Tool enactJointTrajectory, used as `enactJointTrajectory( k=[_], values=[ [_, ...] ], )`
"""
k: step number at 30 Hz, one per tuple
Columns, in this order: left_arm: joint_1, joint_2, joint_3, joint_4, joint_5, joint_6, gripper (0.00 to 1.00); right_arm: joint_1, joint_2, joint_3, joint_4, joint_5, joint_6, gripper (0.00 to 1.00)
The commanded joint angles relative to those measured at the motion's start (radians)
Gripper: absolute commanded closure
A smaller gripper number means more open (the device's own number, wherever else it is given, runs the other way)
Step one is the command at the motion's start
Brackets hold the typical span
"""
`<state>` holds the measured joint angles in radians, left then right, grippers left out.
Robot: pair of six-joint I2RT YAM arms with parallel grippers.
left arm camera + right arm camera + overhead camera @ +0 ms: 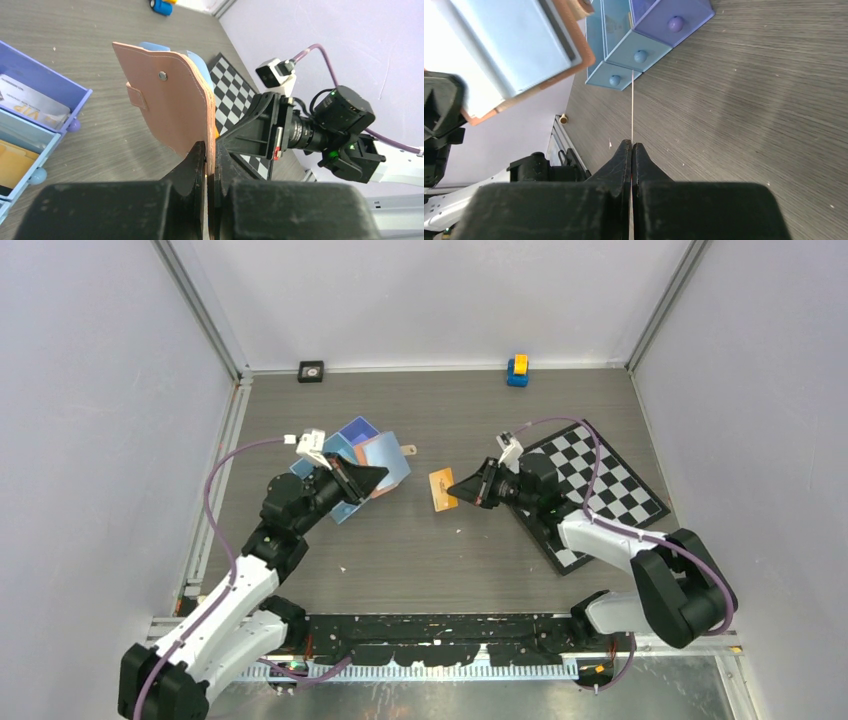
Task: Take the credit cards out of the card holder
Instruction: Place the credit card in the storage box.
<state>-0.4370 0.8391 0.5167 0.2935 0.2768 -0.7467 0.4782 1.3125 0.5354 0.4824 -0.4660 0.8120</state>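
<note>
Wallet (170, 105): tan, snap stud showing, pale blue lining on the inner side. It is held upright off the surface, left of centre, just beside the blue tray (55, 75). My left fingers (202, 156) are clamped on one edge of it.

Orange card (441, 490): near the middle of the surface, apart from the wallet. My right fingers (626, 152) are pressed together on it, and my right wrist view shows it only edge-on.

Pale card (30, 107): lying flat in one tray compartment, toward the left edge.

Checkered board (600, 490): toward the right edge, under my right arm.

Blue and yellow toy (517, 370): at the far edge.
</note>
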Motion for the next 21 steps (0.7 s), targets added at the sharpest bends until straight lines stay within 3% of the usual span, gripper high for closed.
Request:
enactJointTrajectory(
  k=[1,11,21],
  values=[
    [0.001,-0.106,-0.008,-0.017,-0.079,0.035,1.0,0.028,0.028,0.063,0.048,-0.023,-0.033,0.99],
    [0.001,-0.268,-0.008,-0.099,-0.176,0.054,1.0,0.108,0.111,0.216,-0.079,0.062,-0.049,0.99],
    [0.001,-0.389,-0.044,-0.142,-0.345,0.046,1.0,0.178,0.434,0.557,-0.186,0.012,-0.033,1.0]
  ],
)
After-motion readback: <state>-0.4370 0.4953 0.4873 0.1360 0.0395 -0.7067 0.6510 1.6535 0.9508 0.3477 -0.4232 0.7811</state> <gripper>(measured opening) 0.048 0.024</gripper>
